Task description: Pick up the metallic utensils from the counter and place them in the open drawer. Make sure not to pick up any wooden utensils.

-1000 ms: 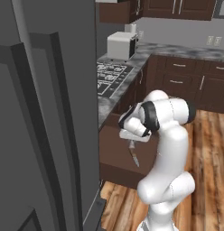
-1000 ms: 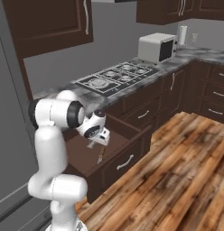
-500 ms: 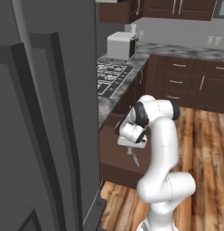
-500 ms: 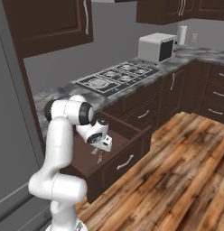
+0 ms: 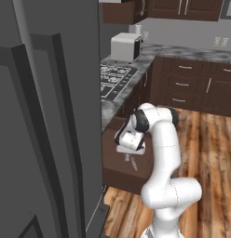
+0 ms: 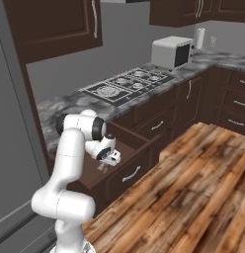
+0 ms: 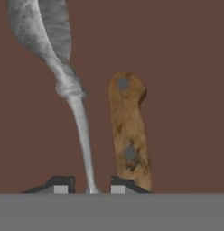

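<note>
Gripper work first: the jaws are open around the thin handle of the silver spoon-like utensil, whose handle runs down between the two dark tips at the bottom of the hand view while its grey bowl reaches into the upper left of the frame. Compared with a second ago, the arm has folded in and carried the hand lower, so in the right base view the gripper now sits down inside the open drawer, at centre left of the frame below the marbled counter. In the left base view the utensil lies beneath the gripper on the drawer's dark floor. The knife with its brown handle lies just right of the spoon in the hand view, apparently resting on the drawer floor already. I judge this the last placing step: the spoon has already been let go, and that would finish the metal pieces.
</note>
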